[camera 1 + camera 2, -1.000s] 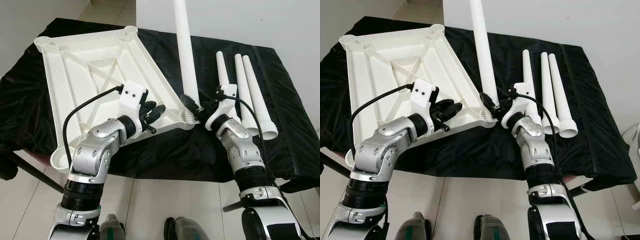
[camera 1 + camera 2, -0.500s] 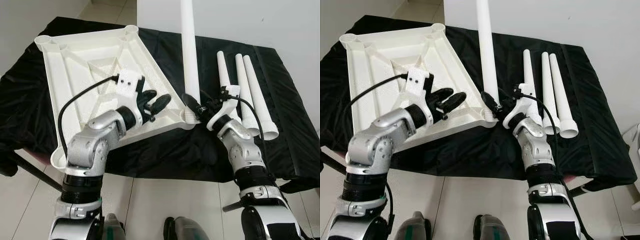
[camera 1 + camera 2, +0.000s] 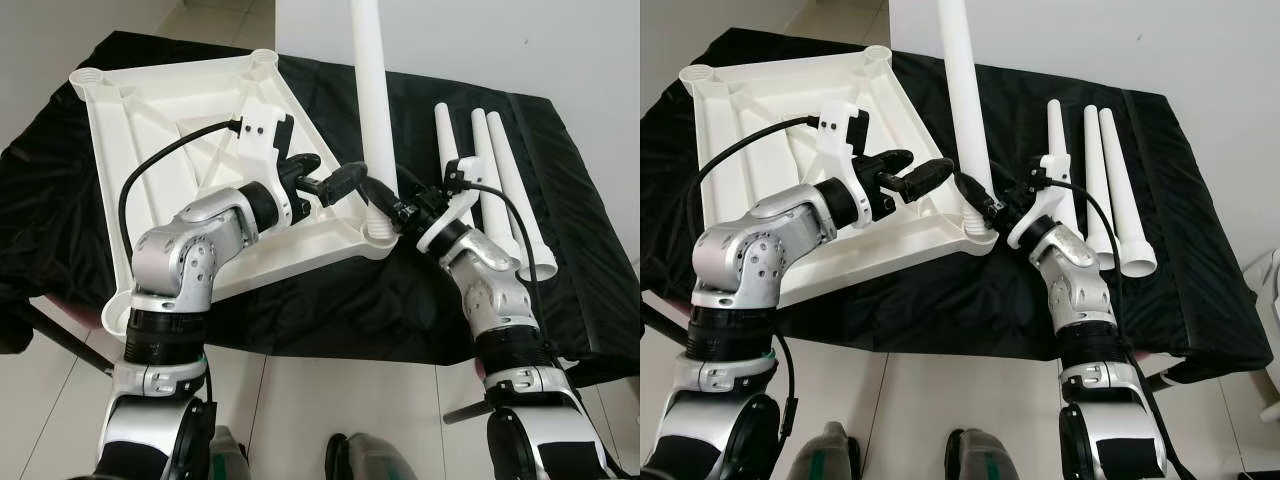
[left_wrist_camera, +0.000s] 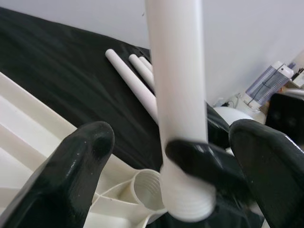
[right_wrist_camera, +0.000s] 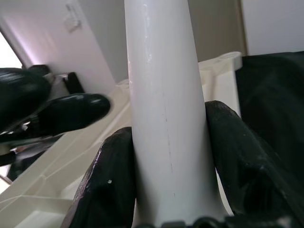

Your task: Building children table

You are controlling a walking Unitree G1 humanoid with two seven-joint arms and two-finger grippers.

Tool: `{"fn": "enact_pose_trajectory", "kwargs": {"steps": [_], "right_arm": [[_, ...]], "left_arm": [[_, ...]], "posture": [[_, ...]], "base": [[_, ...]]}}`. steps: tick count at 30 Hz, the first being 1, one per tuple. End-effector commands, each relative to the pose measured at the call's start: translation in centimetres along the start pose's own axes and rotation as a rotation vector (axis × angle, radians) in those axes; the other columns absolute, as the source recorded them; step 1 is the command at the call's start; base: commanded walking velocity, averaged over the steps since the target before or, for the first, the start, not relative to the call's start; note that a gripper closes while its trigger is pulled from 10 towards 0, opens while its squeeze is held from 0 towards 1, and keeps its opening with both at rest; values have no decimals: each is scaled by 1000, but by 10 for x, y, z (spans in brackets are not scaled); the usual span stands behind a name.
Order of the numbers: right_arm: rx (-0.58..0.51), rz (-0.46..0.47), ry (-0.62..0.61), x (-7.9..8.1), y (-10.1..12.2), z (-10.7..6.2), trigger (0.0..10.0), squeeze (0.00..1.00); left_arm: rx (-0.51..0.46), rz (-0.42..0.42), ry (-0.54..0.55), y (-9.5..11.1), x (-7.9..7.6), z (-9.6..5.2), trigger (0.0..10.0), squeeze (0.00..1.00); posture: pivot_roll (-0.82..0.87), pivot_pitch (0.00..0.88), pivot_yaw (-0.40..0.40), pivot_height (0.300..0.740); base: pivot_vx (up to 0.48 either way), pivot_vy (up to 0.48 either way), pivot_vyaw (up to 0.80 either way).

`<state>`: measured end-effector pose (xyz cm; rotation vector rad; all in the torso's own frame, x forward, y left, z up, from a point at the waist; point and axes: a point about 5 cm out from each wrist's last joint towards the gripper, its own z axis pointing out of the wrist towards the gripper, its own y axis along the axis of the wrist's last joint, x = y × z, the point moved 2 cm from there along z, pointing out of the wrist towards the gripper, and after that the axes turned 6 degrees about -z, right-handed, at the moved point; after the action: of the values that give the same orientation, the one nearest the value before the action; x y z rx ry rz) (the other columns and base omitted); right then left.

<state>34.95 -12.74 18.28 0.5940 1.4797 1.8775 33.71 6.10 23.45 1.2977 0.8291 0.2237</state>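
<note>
A white table top [image 3: 150,120] lies upside down on the black cloth. At its near right corner a white leg [image 3: 372,90] stands almost upright, its threaded foot [image 4: 190,209] close to the corner socket [image 4: 142,190]; I cannot tell whether it is seated. My right gripper [image 3: 385,205] is shut on the leg just above the foot, a finger [image 5: 237,156] on each side. My left gripper [image 3: 335,172] is open over the table top's right rim, fingers [image 4: 80,161] spread toward the leg and apart from it. Three spare legs [image 3: 485,170] lie to the right.
The black-draped table [image 3: 330,300] ends at a front edge close to my body, with tiled floor [image 3: 290,400] below. A white wall [image 3: 520,40] stands right behind the table. A white and purple object [image 4: 270,80] sits far off in the left wrist view.
My left gripper has risen from the table top's near edge and swung right toward the upright leg, fingers opening wider. The right gripper keeps its hold; the leg has tilted slightly.
</note>
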Motion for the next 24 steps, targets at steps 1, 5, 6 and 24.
{"fn": "enact_pose_trajectory", "kwargs": {"steps": [1,5,6,24], "right_arm": [[-11,6,21,3,2,-1,10000,0],[-12,12,60,7,2,-1,10000,0],[-11,11,69,9,2,-1,10000,0],[4,-8,164,22,2,-3,10000,0]], "left_arm": [[18,-5,-119,0,-8,2,10000,0],[-1,-30,-129,11,-6,6,10000,0],[-9,-35,-138,16,-6,7,10000,0],[-61,28,-110,61,5,23,10000,0]], "posture": [[-13,34,-71,740],[-14,32,-71,740],[-15,31,-70,740],[-24,18,-61,740]], "base": [[0,0,0],[0,0,0],[0,0,0],[0,0,0]]}}
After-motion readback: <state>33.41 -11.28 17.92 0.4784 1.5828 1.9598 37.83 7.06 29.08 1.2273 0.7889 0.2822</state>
